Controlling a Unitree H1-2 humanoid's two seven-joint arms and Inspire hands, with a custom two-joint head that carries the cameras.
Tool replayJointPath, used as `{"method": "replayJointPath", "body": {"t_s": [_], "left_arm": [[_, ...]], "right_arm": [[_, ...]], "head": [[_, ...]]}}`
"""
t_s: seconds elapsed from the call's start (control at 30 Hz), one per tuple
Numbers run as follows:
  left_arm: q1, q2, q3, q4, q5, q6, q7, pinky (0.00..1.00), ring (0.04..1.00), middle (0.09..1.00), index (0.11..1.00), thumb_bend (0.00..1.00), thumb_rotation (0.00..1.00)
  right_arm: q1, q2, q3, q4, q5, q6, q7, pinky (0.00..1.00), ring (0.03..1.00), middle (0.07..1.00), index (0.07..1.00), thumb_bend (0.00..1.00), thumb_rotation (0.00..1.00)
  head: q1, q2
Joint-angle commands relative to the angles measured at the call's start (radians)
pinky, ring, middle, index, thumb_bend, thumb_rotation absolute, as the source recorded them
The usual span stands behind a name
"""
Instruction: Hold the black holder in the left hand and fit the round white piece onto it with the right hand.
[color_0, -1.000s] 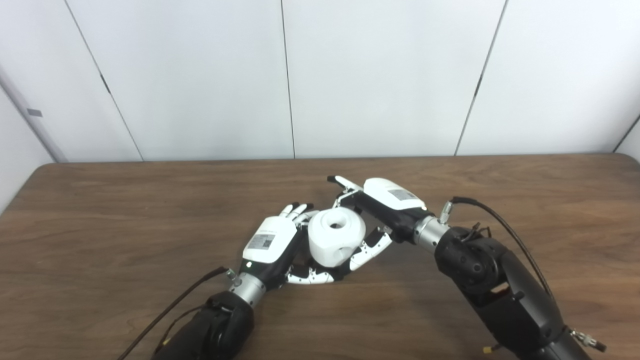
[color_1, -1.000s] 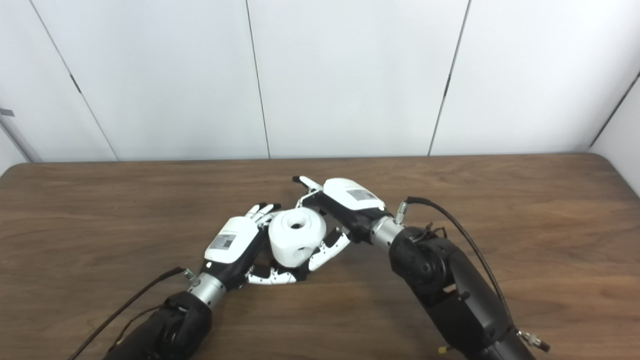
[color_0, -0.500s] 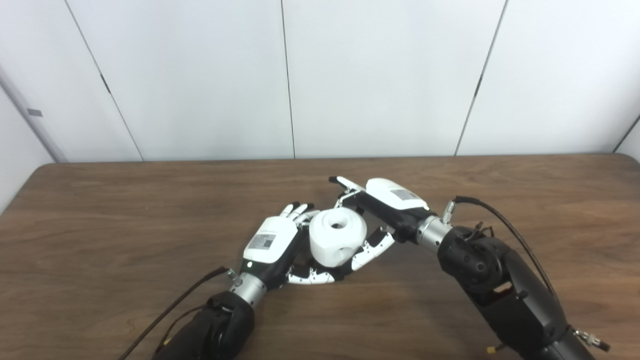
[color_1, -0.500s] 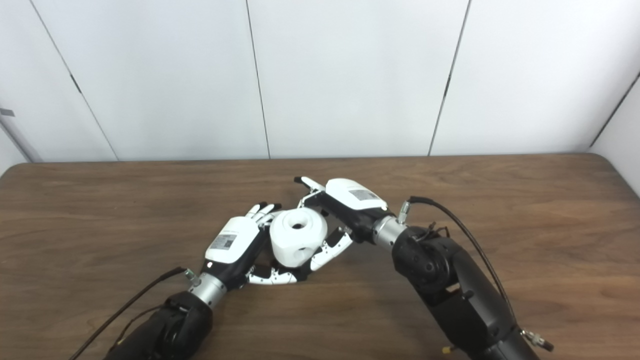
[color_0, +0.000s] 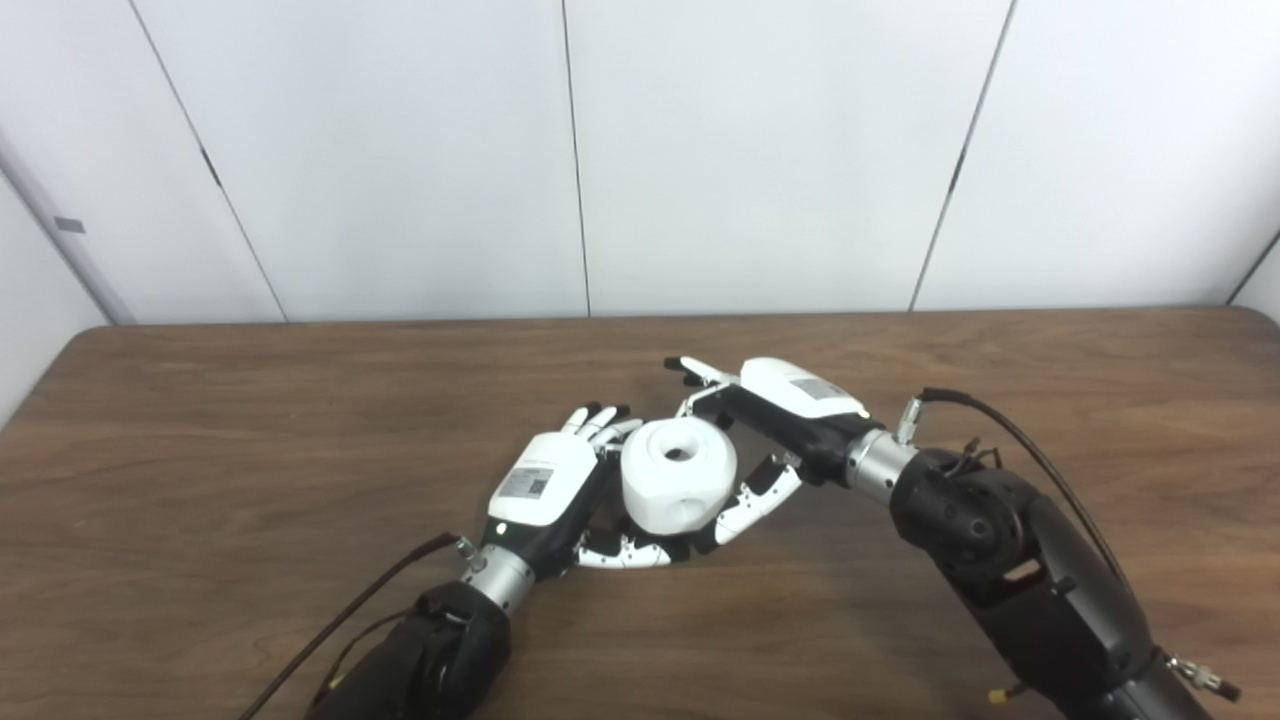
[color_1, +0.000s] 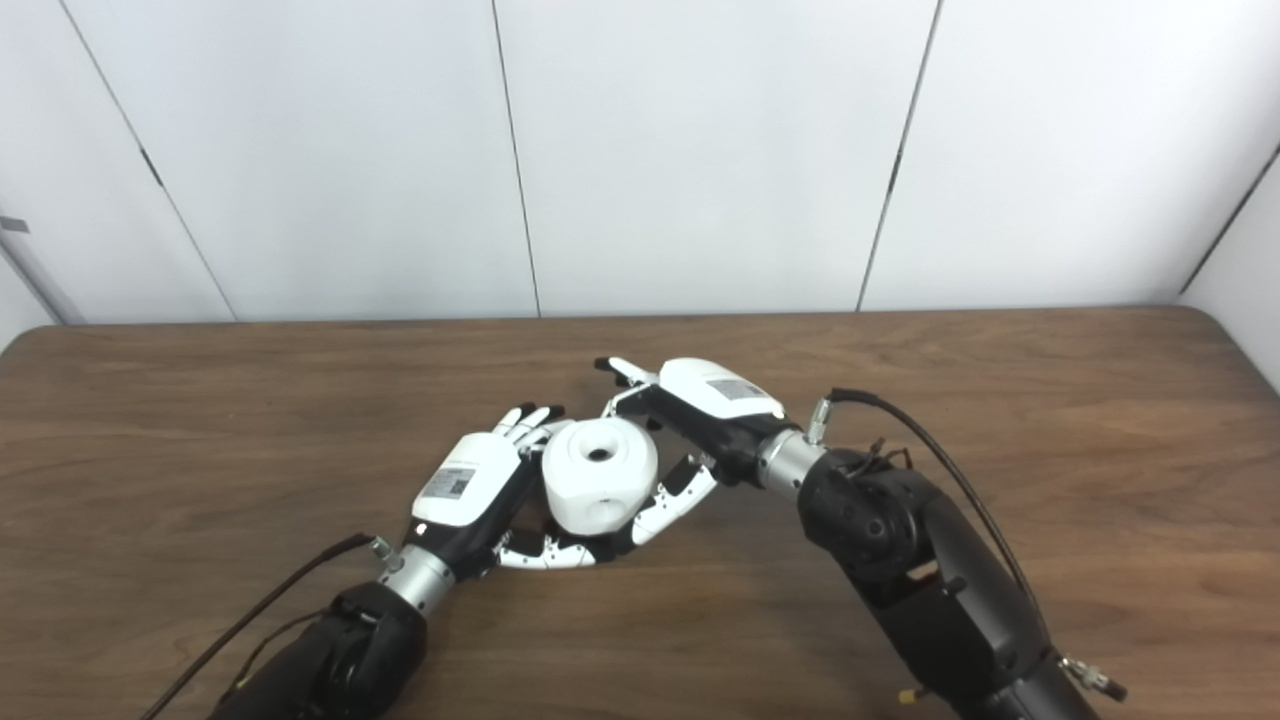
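Observation:
The round white piece (color_0: 680, 485), with a hole in its top and one in its side, sits upright between my two hands at the middle of the table. My left hand (color_0: 545, 485) is wrapped round its left side, thumb lying under it. Only a dark sliver of the black holder (color_0: 688, 546) shows below the piece; the rest is hidden. My right hand (color_0: 790, 410) is just right of the piece, fingers apart and stretched past its far side, thumb by its lower right. It holds nothing.
The brown wooden table (color_0: 250, 420) stretches to both sides, with its far edge against a white panelled wall (color_0: 750, 150). Black cables run along both forearms, one looping by the right wrist (color_0: 1000, 430).
My right hand has drawn back a little to the right, away from the white piece. The left hand and the piece have barely moved.

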Motion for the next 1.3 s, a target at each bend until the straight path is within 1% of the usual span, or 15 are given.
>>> {"method": "replayJointPath", "body": {"t_s": [0.0,0.3,0.4,0.63,0.77,1.0,1.17,1.2,1.27], "left_arm": [[0.088,-0.016,-0.102,0.089,0.063,0.014,-0.166,1.00,0.951,0.868,0.482,0.52,0.06],[0.089,-0.017,-0.101,0.086,0.060,0.017,-0.169,1.00,0.953,0.871,0.483,0.52,0.06],[0.088,-0.016,-0.103,0.089,0.066,0.014,-0.164,1.00,0.948,0.867,0.483,0.52,0.06],[0.090,-0.016,-0.102,0.081,0.061,0.028,-0.179,1.00,0.954,0.873,0.483,0.52,0.06],[0.089,-0.017,-0.103,0.084,0.066,0.024,-0.171,1.00,0.950,0.869,0.483,0.52,0.06],[0.090,-0.017,-0.103,0.076,0.060,0.031,-0.184,1.00,0.953,0.872,0.483,0.52,0.06],[0.088,-0.018,-0.103,0.081,0.062,0.026,-0.177,1.00,0.953,0.871,0.483,0.52,0.06],[0.088,-0.018,-0.103,0.082,0.062,0.027,-0.177,1.00,0.952,0.871,0.483,0.52,0.06],[0.087,-0.020,-0.103,0.086,0.065,0.027,-0.174,1.00,0.949,0.871,0.483,0.52,0.06]], "right_arm": [[-0.036,-0.028,-0.027,-0.043,0.004,0.006,0.009,0.72,0.940,1.000,1.000,1.00,0.35],[-0.036,-0.044,-0.041,-0.048,0.000,0.000,0.014,0.73,0.940,1.000,1.000,1.00,0.37],[-0.036,-0.042,-0.049,-0.045,0.008,-0.006,0.008,0.72,0.936,1.000,1.000,1.00,0.37],[-0.041,-0.038,-0.064,-0.044,0.021,-0.006,0.015,0.74,0.949,1.000,1.000,1.00,0.35],[-0.044,-0.037,-0.068,-0.043,0.022,-0.006,0.019,0.74,0.955,1.000,1.000,1.00,0.36],[-0.052,-0.043,-0.083,-0.043,0.032,0.001,0.035,0.77,0.968,1.000,1.000,1.00,0.37],[-0.055,-0.049,-0.087,-0.039,0.033,-0.001,0.044,0.76,0.966,1.000,1.000,1.00,0.37],[-0.057,-0.054,-0.084,-0.041,0.028,0.007,0.054,0.76,0.962,1.000,1.000,1.00,0.37],[-0.057,-0.069,-0.079,-0.055,0.015,0.040,0.088,0.74,0.942,1.000,1.000,1.00,0.32]], "head": [[0.001,0.001],[0.004,0.003],[0.006,0.003],[0.007,0.006],[0.007,0.006],[0.006,0.009],[0.005,0.007],[0.004,0.004],[0.001,0.001]]}}
